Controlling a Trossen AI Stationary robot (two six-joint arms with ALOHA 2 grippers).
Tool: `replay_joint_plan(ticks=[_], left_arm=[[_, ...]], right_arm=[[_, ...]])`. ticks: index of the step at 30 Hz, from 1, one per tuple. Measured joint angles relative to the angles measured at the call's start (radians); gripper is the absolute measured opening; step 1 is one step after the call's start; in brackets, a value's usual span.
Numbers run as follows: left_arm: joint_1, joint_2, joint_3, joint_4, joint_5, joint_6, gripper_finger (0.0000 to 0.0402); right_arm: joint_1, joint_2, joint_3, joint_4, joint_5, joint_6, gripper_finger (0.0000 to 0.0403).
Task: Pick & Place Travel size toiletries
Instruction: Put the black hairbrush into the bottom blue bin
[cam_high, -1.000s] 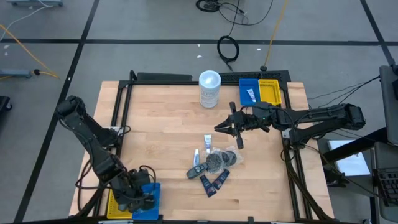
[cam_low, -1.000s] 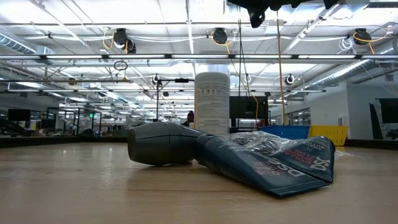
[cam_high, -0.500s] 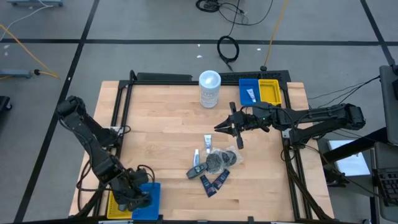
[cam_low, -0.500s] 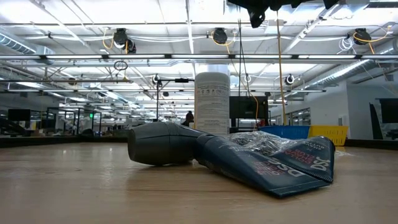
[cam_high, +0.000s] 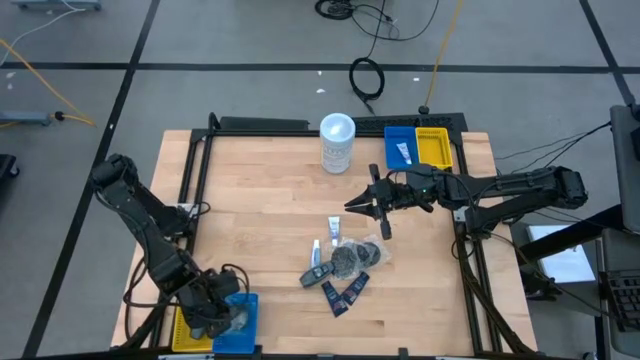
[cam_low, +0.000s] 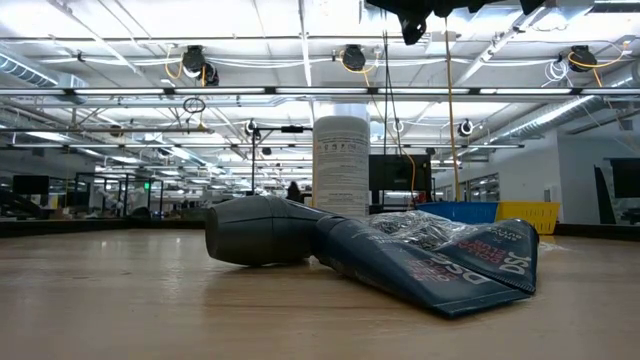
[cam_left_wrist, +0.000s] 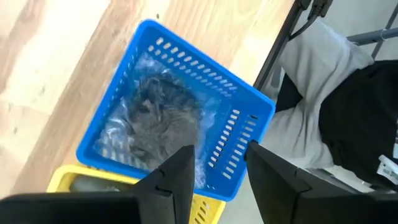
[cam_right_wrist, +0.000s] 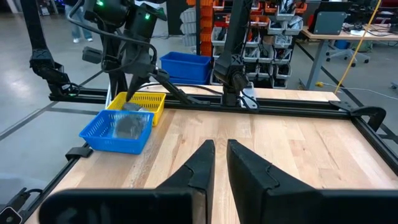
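At the near left corner of the table (cam_high: 260, 230) the left gripper (cam_high: 222, 317) hangs over a blue bin (cam_high: 240, 318) that stands beside a yellow bin (cam_high: 180, 330). Its fingers (cam_left_wrist: 180, 171) are spread apart and hold nothing. The left wrist view shows what the high view hardly shows: a round dark clear-wrapped bundle (cam_left_wrist: 163, 124) lies inside this blue bin, below the fingers and free of them.

Near the middle of the table, a little to the right, lie the other toiletries together: two navy sachets (cam_high: 345, 291), a dark grey mini bottle (cam_high: 316, 273), a wrapped bundle (cam_high: 353, 258) and small white tubes (cam_high: 334, 229). The low view sees this heap from the side, with the grey bottle (cam_low: 262, 231) in front and a navy sachet (cam_low: 430, 262) against it.

Just beyond the heap, the right gripper (cam_high: 368, 207) is above the table, its fingers (cam_right_wrist: 202, 163) close together with a narrow gap, gripping nothing.

At the far edge stands a tall white canister (cam_high: 337, 143). To its right is a second blue bin (cam_high: 402, 150) with a white tube (cam_high: 404, 152) inside, and a second yellow bin (cam_high: 433, 148) touching it.
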Motion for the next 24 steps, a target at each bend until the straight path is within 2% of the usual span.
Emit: replay_joint_plan(ticks=[6, 10, 13, 16, 22, 24], left_arm=[[0.027, 0.0, 0.0, 0.0, -0.031, 0.061, 0.0145], [0.05, 0.0, 0.0, 0.002, -0.077, 0.157, 0.0145], [0.068, 0.0, 0.0, 0.002, -0.159, 0.244, 0.0145], [0.098, 0.0, 0.0, 0.002, -0.26, 0.339, 0.0145], [0.174, 0.0, 0.0, 0.023, -0.54, 0.566, 0.0145], [0.21, 0.0, 0.0, 0.054, -0.596, 0.635, 0.0145]], right_arm=[[0.0, 0.0, 0.0, -0.023, 0.0, 0.01, 0.004], [0.0, 0.0, 0.0, -0.138, -0.003, 0.057, 0.0041], [0.002, 0.0, -0.001, -0.263, -0.003, 0.1, 0.0041], [0.011, 0.0, -0.045, -0.291, -0.001, 0.144, 0.0043], [0.031, 0.0, -0.206, -0.193, -0.001, 0.271, 0.0057], [0.034, 0.001, -0.267, -0.12, -0.002, 0.309, 0.0064]])
